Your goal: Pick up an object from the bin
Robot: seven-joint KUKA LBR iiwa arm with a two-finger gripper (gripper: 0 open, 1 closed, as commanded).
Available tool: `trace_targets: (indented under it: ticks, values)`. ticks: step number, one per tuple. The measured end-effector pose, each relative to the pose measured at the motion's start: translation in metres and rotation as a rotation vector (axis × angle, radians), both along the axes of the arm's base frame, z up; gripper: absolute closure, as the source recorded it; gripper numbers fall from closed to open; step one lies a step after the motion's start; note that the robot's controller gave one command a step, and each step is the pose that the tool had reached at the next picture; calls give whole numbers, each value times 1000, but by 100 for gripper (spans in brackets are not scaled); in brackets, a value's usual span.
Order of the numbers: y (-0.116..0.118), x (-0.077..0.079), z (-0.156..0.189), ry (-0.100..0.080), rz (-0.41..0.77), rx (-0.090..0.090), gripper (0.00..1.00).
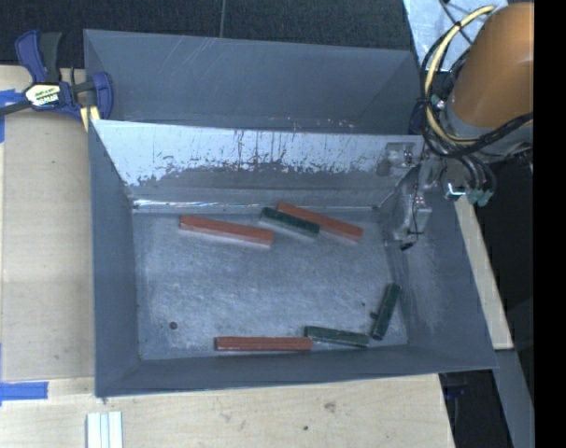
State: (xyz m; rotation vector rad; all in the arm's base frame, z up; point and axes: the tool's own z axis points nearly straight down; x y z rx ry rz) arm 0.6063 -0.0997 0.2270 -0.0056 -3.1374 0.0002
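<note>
The sticks lie flat and mostly along the floor's edges, probably because the sloping walls of the bin let loose things slide down and settle there. The arm comes in over the right wall, wrist bent so the gripper points down at the floor's right side. I cannot tell whether the jaws are parted or closed, and nothing shows between them. The likeliest pick, a dark green stick, lies just nearer the camera than the jaws and apart from them. A red-brown stick with a green one alongside it lies to their left.
</note>
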Motion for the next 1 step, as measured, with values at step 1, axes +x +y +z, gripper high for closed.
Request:
trace_targets:
  ticks: [1]
  values:
    - [-14, 8, -118, 0, 82, 1, 0]
